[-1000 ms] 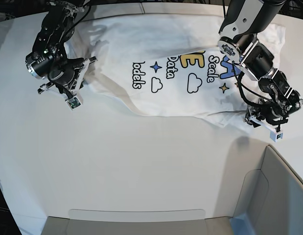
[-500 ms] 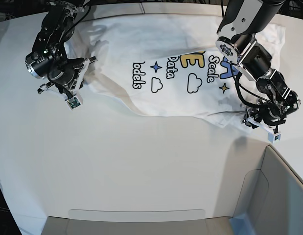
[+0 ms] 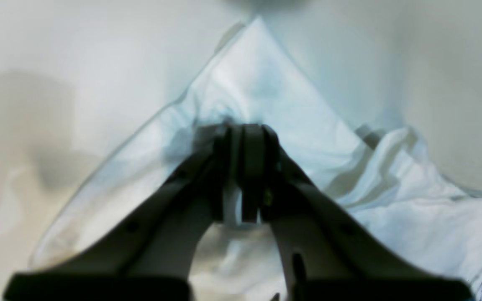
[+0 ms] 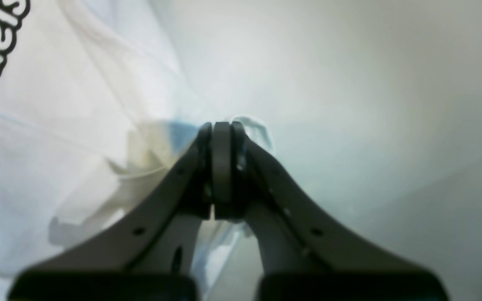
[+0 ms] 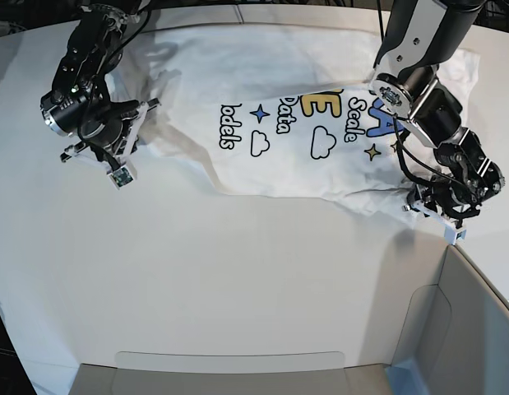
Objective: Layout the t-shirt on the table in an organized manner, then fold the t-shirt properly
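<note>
The white t-shirt [image 5: 270, 74] lies print side up across the far part of the table [image 5: 238, 271], rumpled along its near edge. On the right of the base view, my left gripper [image 5: 433, 204] is shut on the shirt's near right corner. The left wrist view shows its jaws [image 3: 243, 129] together, with cloth [image 3: 266, 83] pinched between them and rising to a peak beyond. My right gripper [image 5: 118, 136] is at the shirt's left edge. In its wrist view the jaws [image 4: 220, 125] are shut, a hem of the shirt [image 4: 36, 125] showing at their tips.
Grey bin-like panels stand at the near right corner [image 5: 468, 329] and along the near edge [image 5: 229, 370]. The table's curved far edge runs just behind the shirt. Bare tabletop [image 4: 370, 104] stretches past the right gripper.
The left gripper has closed on the shirt's near right corner. The shirt's print has shifted slightly toward the left of the base view, and the right arm has edged the same way.
</note>
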`<control>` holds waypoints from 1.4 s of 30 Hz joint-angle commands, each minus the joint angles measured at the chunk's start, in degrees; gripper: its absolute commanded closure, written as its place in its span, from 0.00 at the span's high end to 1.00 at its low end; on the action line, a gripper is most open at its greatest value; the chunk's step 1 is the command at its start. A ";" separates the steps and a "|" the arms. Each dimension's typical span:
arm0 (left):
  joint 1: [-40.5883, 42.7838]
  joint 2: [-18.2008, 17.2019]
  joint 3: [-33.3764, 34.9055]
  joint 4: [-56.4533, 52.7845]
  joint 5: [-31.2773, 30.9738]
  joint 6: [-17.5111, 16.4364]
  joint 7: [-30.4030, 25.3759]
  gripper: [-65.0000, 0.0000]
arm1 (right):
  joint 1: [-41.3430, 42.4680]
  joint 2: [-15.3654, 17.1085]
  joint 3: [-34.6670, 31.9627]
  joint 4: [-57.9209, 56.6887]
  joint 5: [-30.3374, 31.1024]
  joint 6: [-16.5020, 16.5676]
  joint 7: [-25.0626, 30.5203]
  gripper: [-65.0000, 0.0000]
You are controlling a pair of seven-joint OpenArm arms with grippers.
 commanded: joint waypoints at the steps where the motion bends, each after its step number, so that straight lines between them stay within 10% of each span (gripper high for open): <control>1: -1.76 -1.70 0.18 0.92 -0.99 -0.10 0.16 0.08 | 0.91 0.42 0.10 0.94 0.51 0.67 0.60 0.00; 31: 5.10 -2.50 13.36 23.51 -0.64 -0.10 9.17 0.08 | 1.17 0.68 0.01 -1.88 0.51 0.67 0.60 0.00; 42: 5.36 -2.76 13.45 21.75 -0.81 -0.10 4.47 0.38 | 1.00 0.77 -0.08 -1.88 0.51 0.67 0.60 0.00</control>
